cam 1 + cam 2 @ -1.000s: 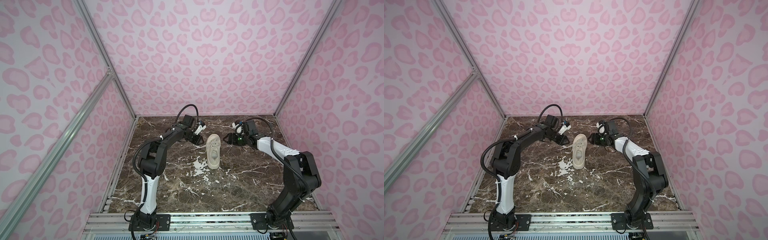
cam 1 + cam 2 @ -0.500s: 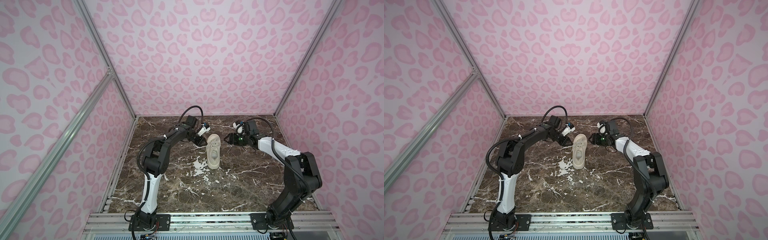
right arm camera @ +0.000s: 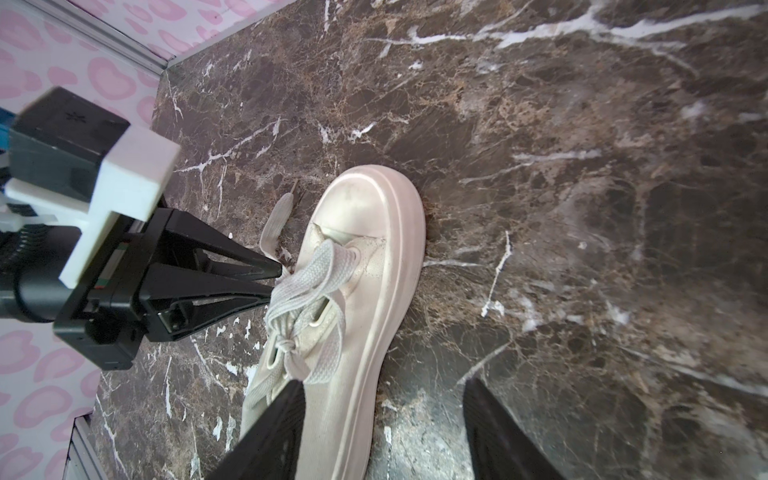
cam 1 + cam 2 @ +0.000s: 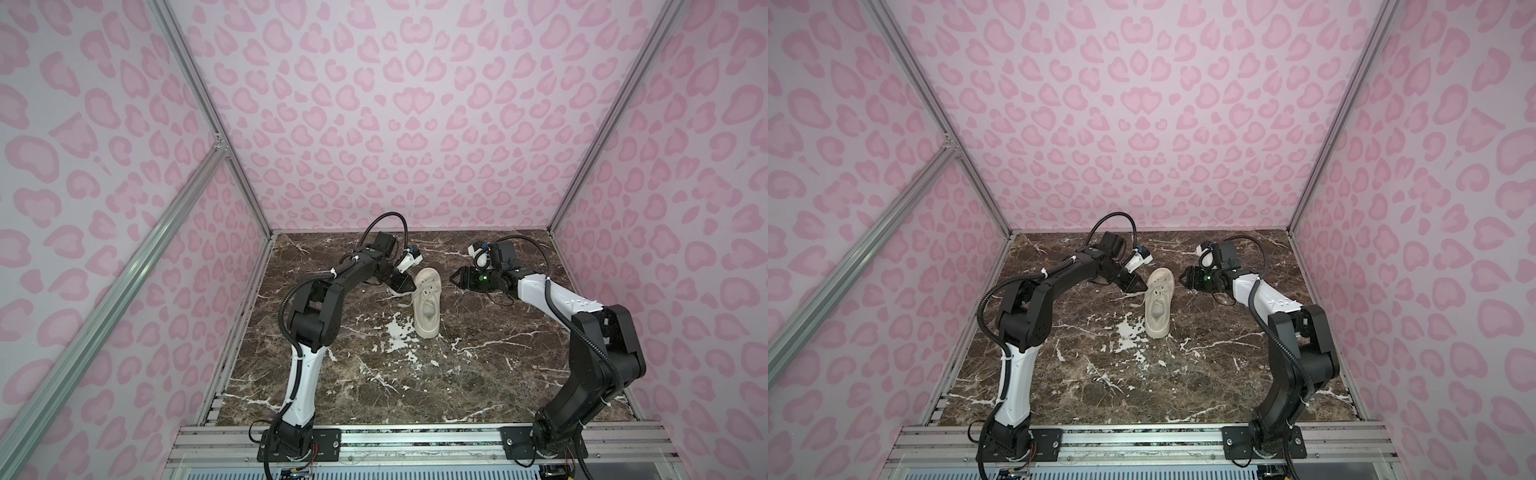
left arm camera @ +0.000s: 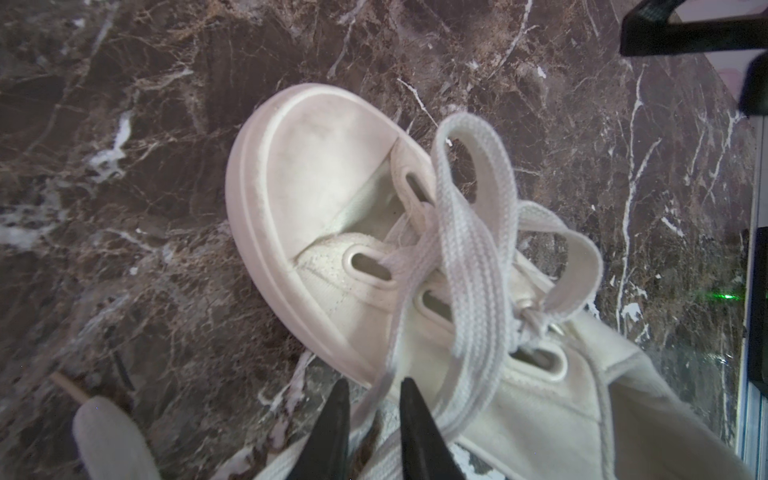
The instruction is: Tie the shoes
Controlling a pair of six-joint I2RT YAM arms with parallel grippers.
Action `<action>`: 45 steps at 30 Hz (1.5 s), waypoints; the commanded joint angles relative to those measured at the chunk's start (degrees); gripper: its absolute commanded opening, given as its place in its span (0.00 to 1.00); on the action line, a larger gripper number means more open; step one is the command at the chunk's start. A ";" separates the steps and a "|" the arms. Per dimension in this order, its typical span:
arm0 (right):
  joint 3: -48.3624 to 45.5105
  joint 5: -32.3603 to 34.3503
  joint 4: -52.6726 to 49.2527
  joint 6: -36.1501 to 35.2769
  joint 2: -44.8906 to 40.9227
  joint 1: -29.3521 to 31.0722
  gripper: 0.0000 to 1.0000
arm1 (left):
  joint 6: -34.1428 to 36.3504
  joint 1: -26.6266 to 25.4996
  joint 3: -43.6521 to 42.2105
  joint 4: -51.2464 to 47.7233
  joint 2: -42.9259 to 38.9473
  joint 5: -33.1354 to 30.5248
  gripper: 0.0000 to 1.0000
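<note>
No legible writing
Only a tiny star-shaped stamp on the black camera housing behind the left gripper; no words, numbers

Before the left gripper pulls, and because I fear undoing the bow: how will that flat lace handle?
The lace is probably floppy: its loops sag and curl over the sneaker. Its woven ribbing likely gives decent grip, not slipperiness. A tug on the strand between the jaws of the left gripper may loosen the knot before the thick-soled sneaker shifts.

One sneaker; two claws: left claw, right claw.
</note>
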 commanded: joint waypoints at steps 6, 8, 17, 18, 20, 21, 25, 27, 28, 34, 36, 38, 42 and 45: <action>-1.68 -0.84 0.70 0.77 -0.59 -0.07 0.62 | -0.05 -0.43 0.57 -0.58 0.41 0.65 0.10; -2.65 -1.47 1.87 1.76 -0.50 -0.07 0.62 | 0.04 -0.43 0.37 -0.54 -0.15 -0.12 0.04; -3.50 -3.61 6.50 6.60 0.16 0.97 0.60 | 1.88 -0.54 0.77 -2.58 -2.26 -1.30 0.03; -3.51 -5.11 8.05 8.56 0.38 0.90 0.56 | 2.01 -0.55 0.83 -2.84 -2.29 -1.34 0.04; -3.21 -8.37 12.69 14.32 1.23 0.96 0.51 | 2.23 -0.63 1.03 -3.25 -2.37 -1.38 0.03; -3.08 -9.15 14.43 16.51 1.52 1.14 0.49 | 2.19 -0.65 1.01 -3.27 -2.52 -1.44 0.04; -1.55 -9.68 17.88 21.88 3.00 2.83 0.38 | 2.16 -0.74 1.01 -3.50 -2.71 -1.43 0.03; -0.77 -10.10 18.39 23.21 3.98 3.89 0.32 | 2.15 -0.78 1.14 -3.43 -2.85 -1.39 0.04; -0.56 -10.42 18.86 24.08 4.66 4.45 0.29 | 2.15 -0.79 1.11 -3.35 -2.94 -1.41 0.04; 0.00 -11.43 21.45 27.47 7.50 6.71 0.17 | 2.24 -0.96 1.16 -3.61 -3.30 -1.42 0.04; 1.03 -11.94 21.11 27.60 8.70 7.12 0.16 | 2.41 -0.87 1.19 -3.70 -3.33 -1.41 0.04; 1.99 -12.05 20.67 27.37 9.64 7.46 0.15 | 2.50 -0.89 1.18 -3.72 -3.44 -1.44 0.04; 3.01 -11.97 19.95 27.14 11.13 7.44 0.15 | 2.75 -0.98 1.01 -3.86 -3.60 -1.42 0.04; 4.15 -11.51 17.81 26.48 12.39 7.39 0.15 | 3.25 -0.96 0.92 -3.83 -3.77 -1.41 0.04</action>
